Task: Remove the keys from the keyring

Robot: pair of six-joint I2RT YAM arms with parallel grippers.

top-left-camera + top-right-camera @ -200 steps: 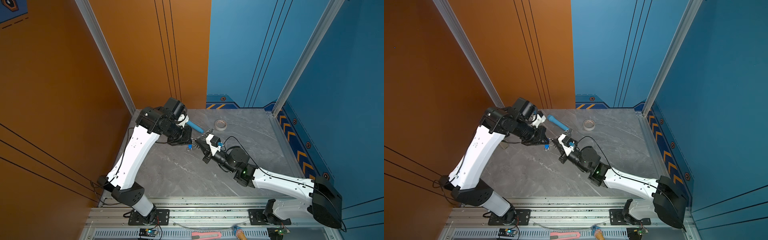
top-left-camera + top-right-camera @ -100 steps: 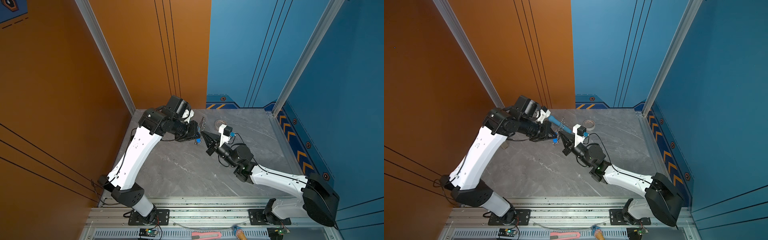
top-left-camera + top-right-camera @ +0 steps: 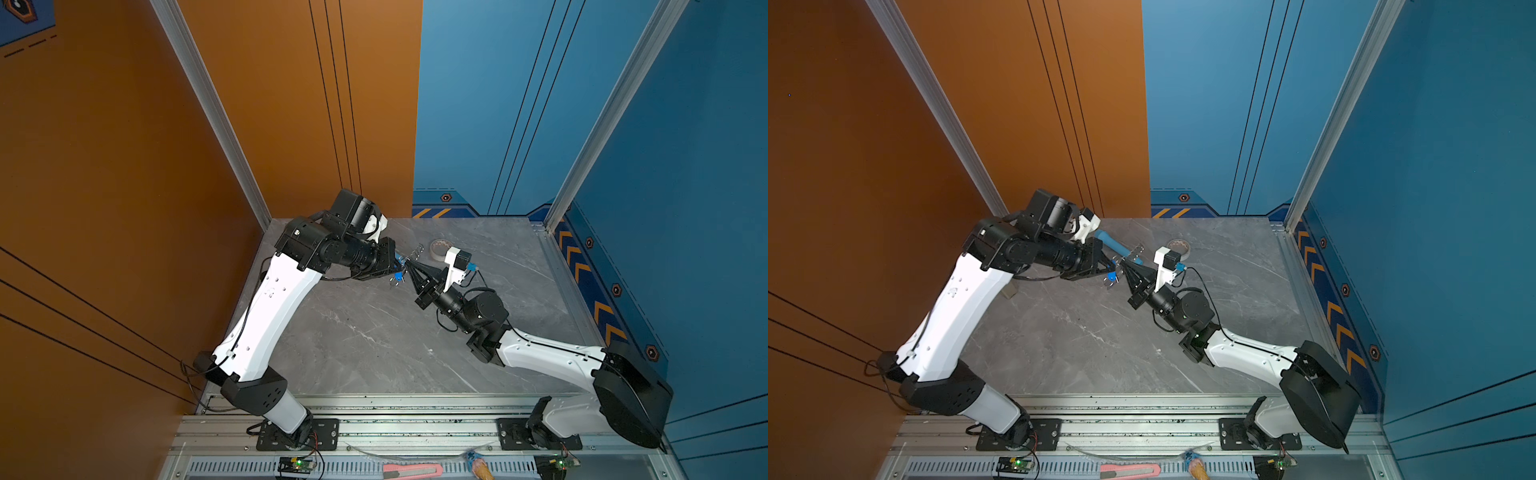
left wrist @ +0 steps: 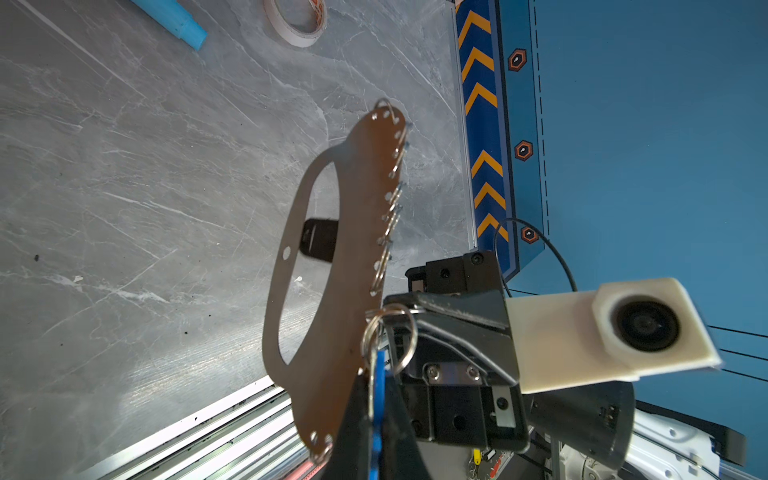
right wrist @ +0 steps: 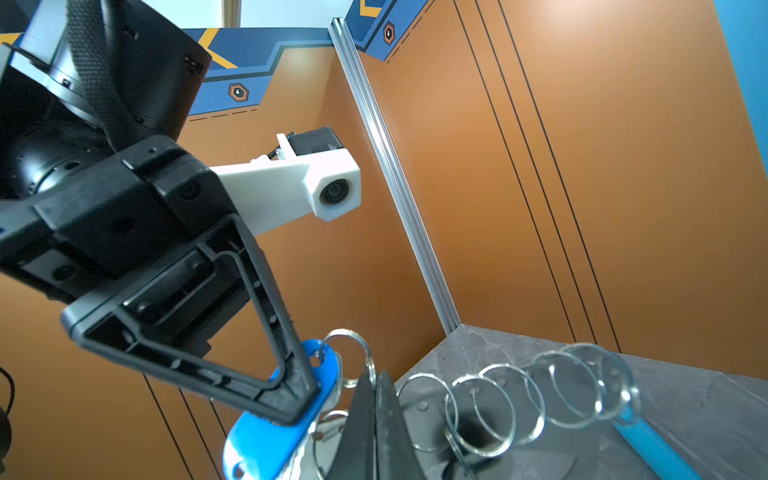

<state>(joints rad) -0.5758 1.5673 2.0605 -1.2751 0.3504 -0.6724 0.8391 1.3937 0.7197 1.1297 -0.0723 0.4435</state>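
Both grippers meet in the air above the table's back middle. The keyring is a flat metal plate with an oval cut-out and wire rings along one edge; in both top views it stands tilted. My right gripper is shut on the plate's edge by a split ring. My left gripper is shut on the keys' blue tag. The keys dangle below. A dark piece shows through the cut-out.
A whitish tape roll lies on the grey table just behind the grippers. A long blue tube lies next to it, under the left gripper. Orange and blue walls close off the back. A pink cutter sits on the front rail.
Both grippers have moved back and right, carrying the plate and keys. The right wrist has turned so that its camera stands up.
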